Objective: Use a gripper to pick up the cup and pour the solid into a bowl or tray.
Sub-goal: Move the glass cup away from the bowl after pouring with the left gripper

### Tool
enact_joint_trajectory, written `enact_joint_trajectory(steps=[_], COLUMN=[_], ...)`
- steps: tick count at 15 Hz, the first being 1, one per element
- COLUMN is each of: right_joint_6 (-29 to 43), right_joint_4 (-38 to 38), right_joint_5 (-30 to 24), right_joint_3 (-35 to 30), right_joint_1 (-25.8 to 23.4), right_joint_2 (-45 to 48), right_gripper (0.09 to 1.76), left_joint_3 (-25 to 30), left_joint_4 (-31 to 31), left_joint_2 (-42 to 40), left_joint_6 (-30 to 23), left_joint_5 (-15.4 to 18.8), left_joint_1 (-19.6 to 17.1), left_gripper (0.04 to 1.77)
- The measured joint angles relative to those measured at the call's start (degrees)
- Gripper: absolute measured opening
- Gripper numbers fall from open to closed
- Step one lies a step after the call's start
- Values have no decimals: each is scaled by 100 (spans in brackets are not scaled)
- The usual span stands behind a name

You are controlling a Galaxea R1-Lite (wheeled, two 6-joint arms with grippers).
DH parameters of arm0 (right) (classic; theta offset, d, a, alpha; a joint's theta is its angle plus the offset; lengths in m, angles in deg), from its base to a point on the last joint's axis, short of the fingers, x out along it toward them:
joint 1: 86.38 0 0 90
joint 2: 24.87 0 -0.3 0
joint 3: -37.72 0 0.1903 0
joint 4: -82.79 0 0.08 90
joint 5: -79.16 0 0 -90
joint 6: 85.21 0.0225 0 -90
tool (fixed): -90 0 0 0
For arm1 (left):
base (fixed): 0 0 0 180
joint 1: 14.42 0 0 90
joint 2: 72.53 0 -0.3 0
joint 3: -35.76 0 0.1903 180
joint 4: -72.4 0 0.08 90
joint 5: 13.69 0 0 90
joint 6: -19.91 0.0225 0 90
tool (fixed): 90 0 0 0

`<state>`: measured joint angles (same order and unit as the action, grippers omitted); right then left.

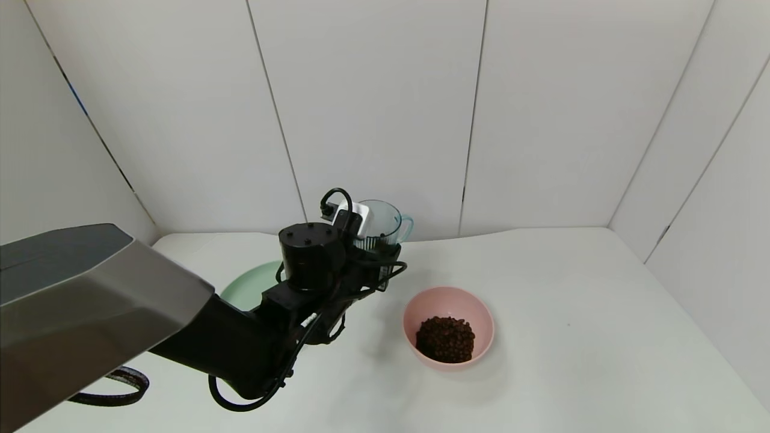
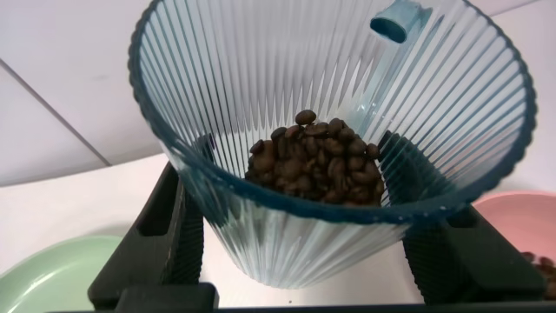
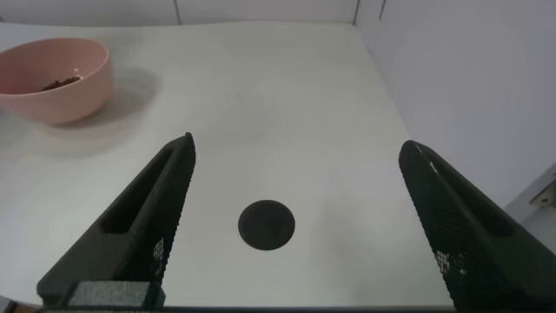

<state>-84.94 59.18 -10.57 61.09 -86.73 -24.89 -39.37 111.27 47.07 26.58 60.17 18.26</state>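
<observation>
Brown beans [image 1: 446, 338] already sat heaped in the pink bowl [image 1: 481, 313], but more were left in the cup [image 2: 330, 156]. My left fingers [image 2: 165, 235] pinched it, lifted beside the bowl. Right fingers [image 3: 148, 217] idled, spread wide.

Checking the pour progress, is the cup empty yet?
Not empty. Coffee beans still lie heaped inside the cup, clamped in the left pincer.

My left arm reaches forward across the middle of the head view, wrist raised, and my left gripper [image 2: 295, 235] has its fingers [image 2: 161, 235] closed against something held between them. My right gripper [image 3: 295, 226] hangs parked with its fingers [image 3: 139, 230] spread wide.
</observation>
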Motion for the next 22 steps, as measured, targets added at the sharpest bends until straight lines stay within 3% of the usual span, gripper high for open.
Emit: enact_joint_trajectory(steps=[12,22], right_joint_6=[-2,-2], right_joint_4=[0,0], right_joint_5=[0,-2], right_joint_3=[0,0], right_joint_1=[0,2], right_joint_2=[0,0], right_gripper=[171,171], left_joint_3=[-438,-501], left_joint_4=[72,940], left_joint_2=[661,1410], left_joint_6=[-878,-897], left_joint_5=[-67,-83], left_joint_1=[-212,-324], left_gripper=[129,129])
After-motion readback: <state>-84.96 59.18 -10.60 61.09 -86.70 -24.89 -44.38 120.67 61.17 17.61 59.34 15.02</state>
